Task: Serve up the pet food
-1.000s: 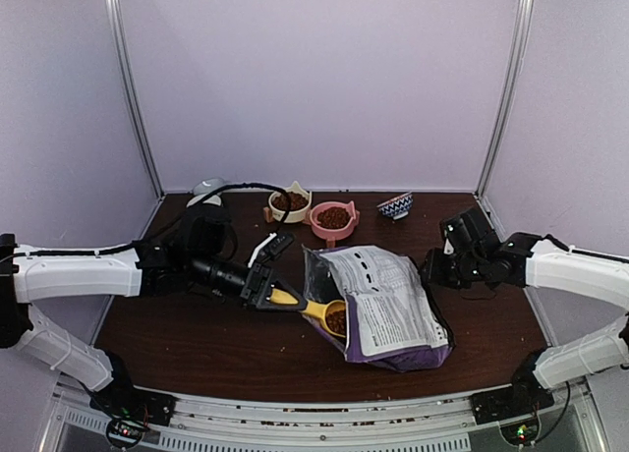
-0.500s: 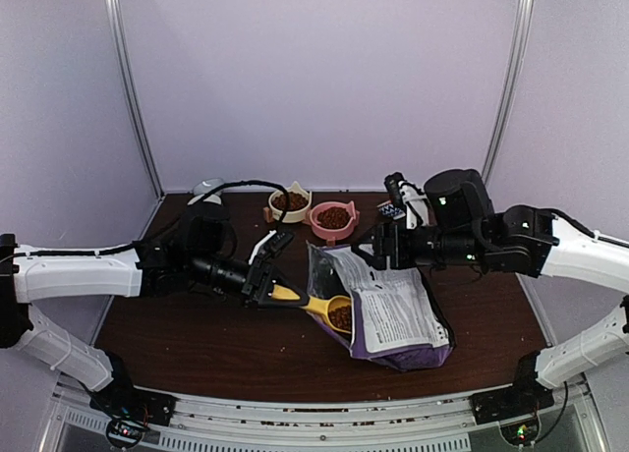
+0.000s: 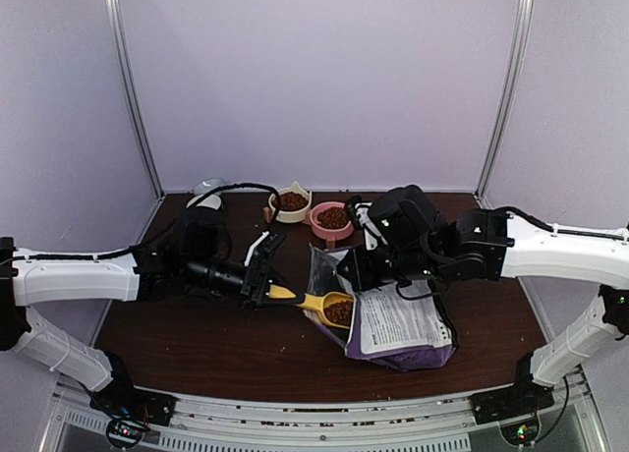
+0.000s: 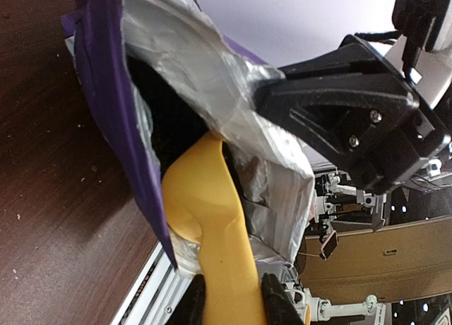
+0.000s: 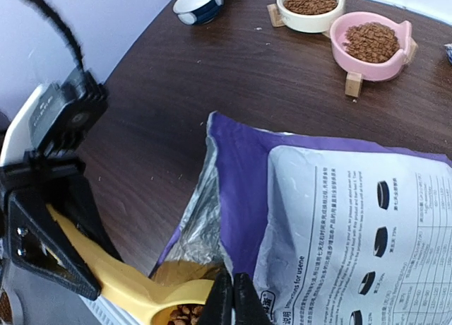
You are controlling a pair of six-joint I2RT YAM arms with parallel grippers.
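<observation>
The purple bag (image 3: 398,324) lies on the table with its white label up and its mouth to the left. My left gripper (image 3: 257,281) is shut on the handle of the yellow scoop (image 3: 319,305). The scoop's bowl sits in the bag's mouth and holds reddish-brown kibble (image 3: 339,315). In the left wrist view my fingers (image 4: 194,298) clamp the scoop (image 4: 205,198) beside the bag's foil lining (image 4: 212,56). My right gripper (image 3: 346,273) is shut on the upper rim of the bag's mouth. In the right wrist view it (image 5: 233,300) pinches the bag (image 5: 339,219) just above the kibble (image 5: 185,314).
A cream bowl (image 3: 289,202) and a pink bowl (image 3: 333,218), both with kibble, stand at the back middle. A white-and-blue bowl (image 5: 198,3) stands at the back left. A few tiny crumbs lie on the table.
My right arm has swung in from the right side to the bag's mouth and closed on its upper rim. The left gripper and scoop have hardly moved.
</observation>
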